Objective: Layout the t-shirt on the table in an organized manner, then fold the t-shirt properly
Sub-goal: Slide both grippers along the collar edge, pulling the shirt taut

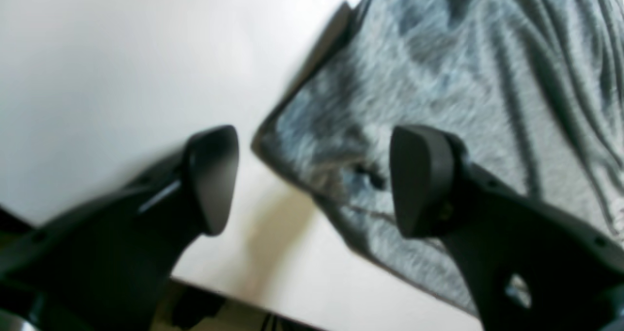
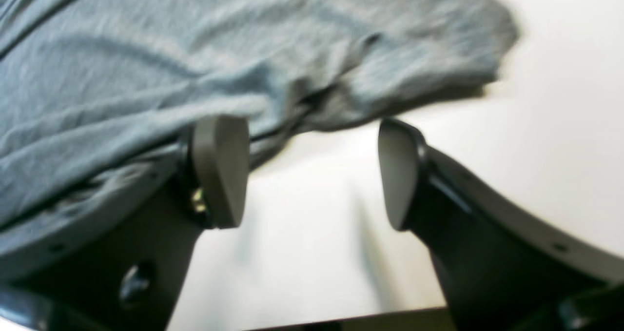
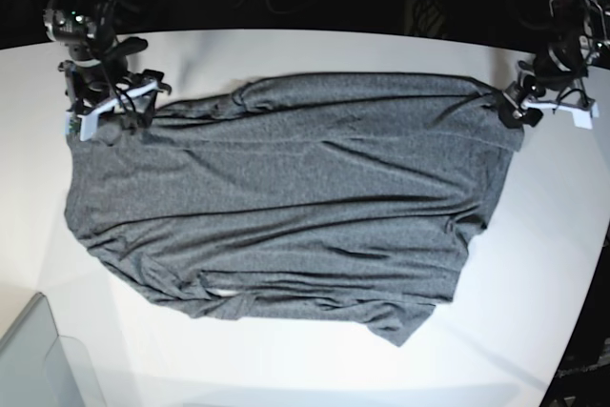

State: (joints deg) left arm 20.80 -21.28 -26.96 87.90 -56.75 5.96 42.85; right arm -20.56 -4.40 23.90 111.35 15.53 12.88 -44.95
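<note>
Lying creased on table (image 3: 305, 369): t-shirt (image 3: 286, 207) | both hands (image 1: 312, 180) (image 2: 314, 172) seemingly agape, empty | dark surroundings

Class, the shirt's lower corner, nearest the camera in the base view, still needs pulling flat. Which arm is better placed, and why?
Probably the left pincer: the bunched corner of the t-shirt lies on its side of the table. The right pincer sits at the far opposite end. Both are open.

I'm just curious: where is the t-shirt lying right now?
The t-shirt lies spread across the white table in the base view, between both arms.
</note>
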